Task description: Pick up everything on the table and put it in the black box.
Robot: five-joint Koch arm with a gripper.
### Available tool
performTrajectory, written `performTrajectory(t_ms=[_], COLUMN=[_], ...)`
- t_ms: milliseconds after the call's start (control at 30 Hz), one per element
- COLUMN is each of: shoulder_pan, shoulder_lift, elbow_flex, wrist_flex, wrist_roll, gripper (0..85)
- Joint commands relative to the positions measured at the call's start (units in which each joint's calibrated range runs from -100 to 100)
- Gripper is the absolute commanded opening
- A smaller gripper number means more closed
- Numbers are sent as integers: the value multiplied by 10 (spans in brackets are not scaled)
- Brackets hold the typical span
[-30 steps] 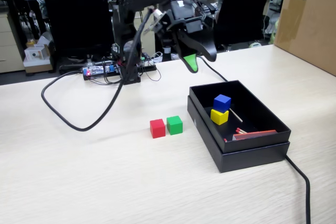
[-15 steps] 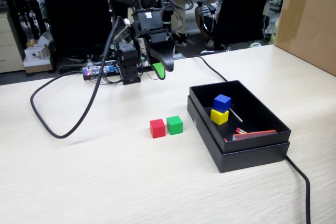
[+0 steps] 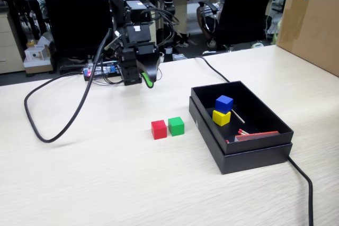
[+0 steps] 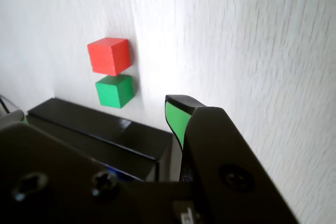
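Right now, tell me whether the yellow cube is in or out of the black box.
In. The yellow cube sits inside the black box, right under the blue cube.

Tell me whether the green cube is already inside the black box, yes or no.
No. In the fixed view the green cube sits on the table beside the red cube, outside the black box.

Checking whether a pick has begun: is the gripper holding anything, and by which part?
Nothing is held. The gripper hangs empty above the table; the red cube and green cube lie untouched.
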Motion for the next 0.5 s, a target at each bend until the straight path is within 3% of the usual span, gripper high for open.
performTrajectory(t_ms=[0,300,467], shoulder_pan=[-4,-9,-15], shoulder_lift=[-35,42,172], elbow_flex=[-2,40,154], wrist_flex=[19,19,-52], wrist_roll=[2,0,0], gripper=[517,500,485])
